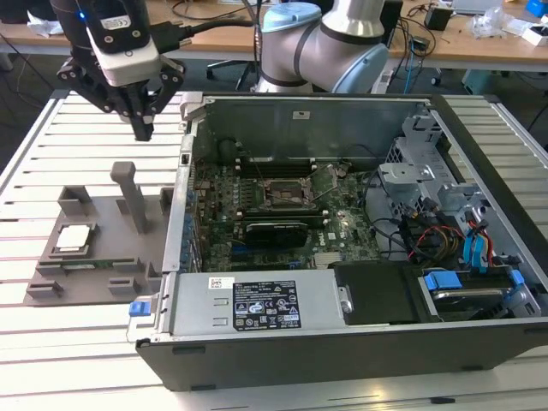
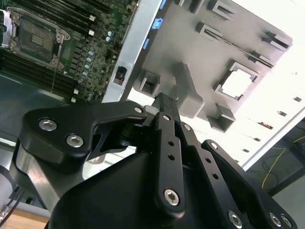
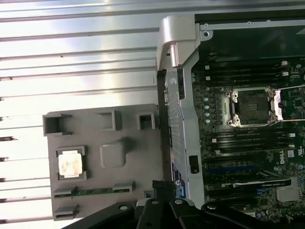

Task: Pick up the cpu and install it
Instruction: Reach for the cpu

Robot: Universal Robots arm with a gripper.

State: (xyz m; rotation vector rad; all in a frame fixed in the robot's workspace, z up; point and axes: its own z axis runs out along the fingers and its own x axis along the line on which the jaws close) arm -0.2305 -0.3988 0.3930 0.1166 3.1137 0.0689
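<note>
Exterior view: the black two-fingered tool (image 1: pixel 143 127) hangs in the air above the far edge of the grey plastic slotted fixture plate (image 1: pixel 111 233). Its fingers are drawn together to a point with nothing between them. It touches neither the plate nor anything on it.

The small flat square cpu (image 1: pixel 73 238), silvery-white on its lid with a thin tan rim, lies flat in a square recess of the fixture plate. That recess is at the side of the plate away from the open grey metal computer case (image 1: pixel 300 120), and the cpu is well apart from the tool. In both wrist views the cpu (image 3: pixel 70 163) sits seated in its recess, uncovered.

A grey upright post (image 1: pixel 128 193) rises from the middle of the fixture plate, between the cpu and the case; the tool's tip is near the top of this post in the second wrist view. A green memory stick (image 3: pixel 95 192) lies in a slot of the plate just beside the cpu's recess.

The plate rests on the white slatted metal bench (image 1: pixel 51 145), with the case just beside it. Inside the case, the dark square metal-framed socket (image 1: pixel 282 193) on the green board stands with no chip in it.
</note>
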